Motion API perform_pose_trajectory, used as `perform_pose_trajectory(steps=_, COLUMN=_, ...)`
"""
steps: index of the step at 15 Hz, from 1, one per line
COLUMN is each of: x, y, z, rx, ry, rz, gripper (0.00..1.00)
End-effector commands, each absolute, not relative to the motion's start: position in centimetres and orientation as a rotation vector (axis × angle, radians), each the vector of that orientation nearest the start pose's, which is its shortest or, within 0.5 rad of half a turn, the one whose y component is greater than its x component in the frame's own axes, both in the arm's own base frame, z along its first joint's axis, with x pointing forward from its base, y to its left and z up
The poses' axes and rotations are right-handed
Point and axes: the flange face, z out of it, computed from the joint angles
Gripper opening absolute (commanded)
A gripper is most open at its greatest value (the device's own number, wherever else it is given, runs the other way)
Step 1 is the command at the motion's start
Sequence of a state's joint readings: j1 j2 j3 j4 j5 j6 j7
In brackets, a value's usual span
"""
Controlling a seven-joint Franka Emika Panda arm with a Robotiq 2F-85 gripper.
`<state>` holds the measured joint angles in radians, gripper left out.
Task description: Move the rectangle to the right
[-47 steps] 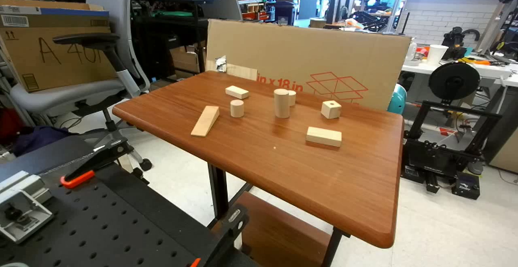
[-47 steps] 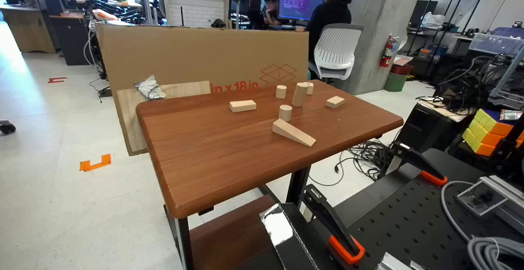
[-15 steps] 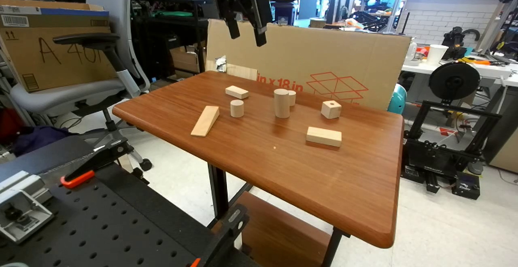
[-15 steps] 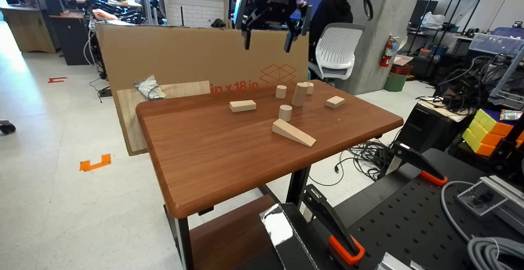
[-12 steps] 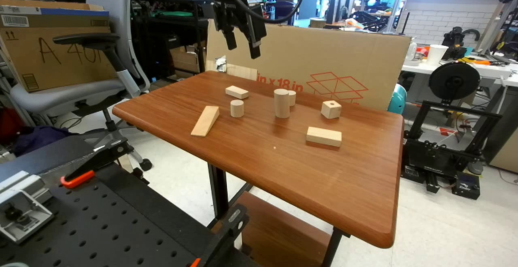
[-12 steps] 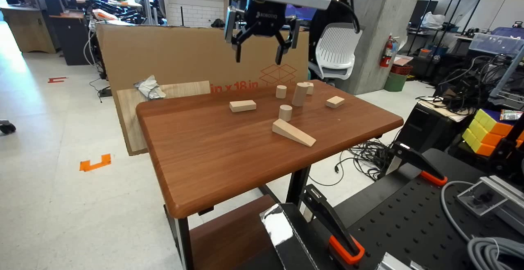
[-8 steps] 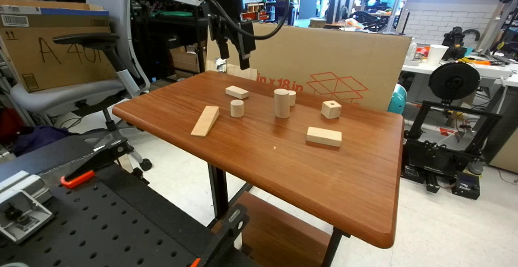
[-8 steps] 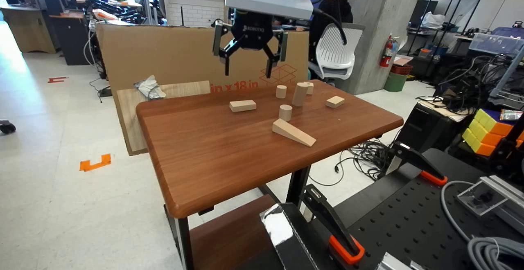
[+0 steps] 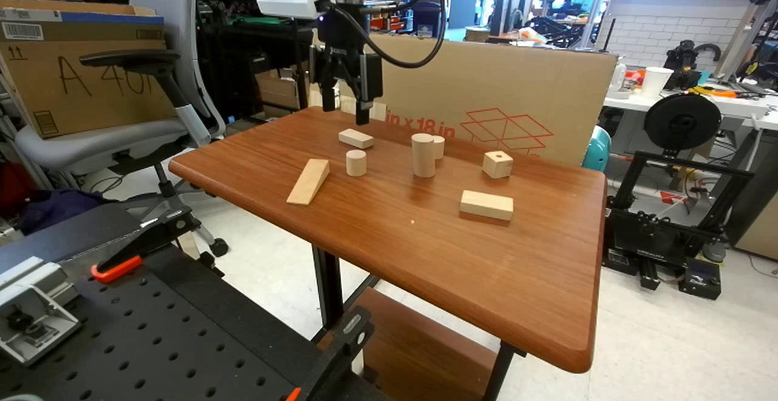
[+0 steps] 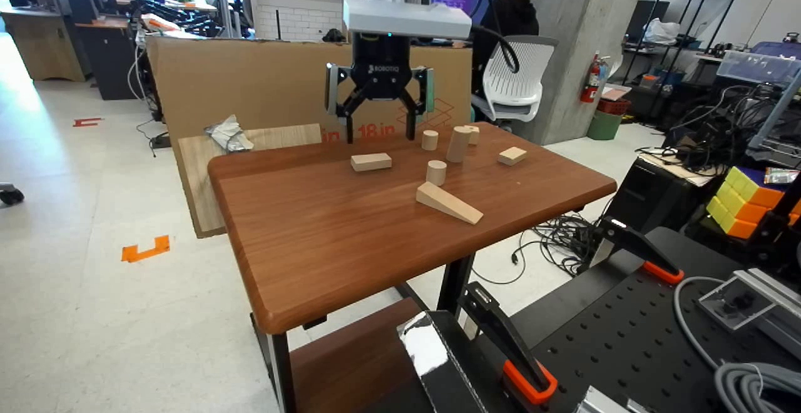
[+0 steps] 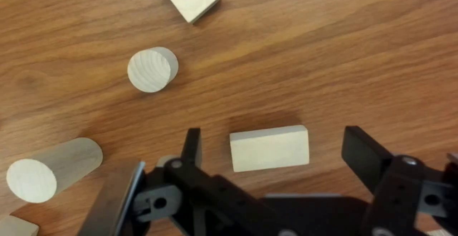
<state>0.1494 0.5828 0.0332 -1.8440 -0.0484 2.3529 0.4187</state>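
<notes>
The rectangle, a small flat block of pale wood, lies on the table in both exterior views point(image 9: 356, 139) point(image 10: 371, 163). It also shows in the wrist view point(image 11: 270, 150), between and below the fingers and touching neither. My gripper point(image 9: 345, 112) point(image 10: 380, 137) is open and empty, pointing down above this block. In the wrist view the gripper point(image 11: 273, 132) has a finger beyond each short end of the block. A second similar rectangular block point(image 9: 486, 205) point(image 10: 512, 156) lies elsewhere on the table, away from the gripper.
A wedge point(image 9: 309, 182), a short cylinder point(image 9: 356, 163), a tall cylinder point(image 9: 423, 155) and a cube with a hole point(image 9: 498, 164) stand on the table point(image 9: 389, 231). Another short cylinder point(image 10: 429, 140) stands near the tall one. A cardboard sheet point(image 9: 462, 85) rises behind the table's edge.
The arm has come into view from above. My gripper has lowered and moved right in the first exterior view and left in the second to above the rectangle, staying open. The blocks have not moved.
</notes>
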Motion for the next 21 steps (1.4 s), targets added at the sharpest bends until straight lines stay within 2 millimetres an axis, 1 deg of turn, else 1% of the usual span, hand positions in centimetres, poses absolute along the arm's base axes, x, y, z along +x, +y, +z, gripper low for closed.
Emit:
perform_pose_trajectory(steps=1, x=63.8, y=11.5, z=19.8, rx=-3.165, ry=0.180, rz=0.173, gripper=1.00)
perform_pose_trajectory(steps=3, x=64.2, y=11.5, z=19.5, rx=-3.186, ry=0.141, rz=0.146, gripper=1.00)
perform_pose_trajectory(steps=8, x=64.9, y=11.4, z=18.9, rx=-3.196, ry=0.123, rz=0.105, gripper=1.00)
perform_pose_trajectory(steps=21, x=66.0, y=11.0, z=15.9, rx=-3.207, ry=0.067, rz=0.161, gripper=1.00)
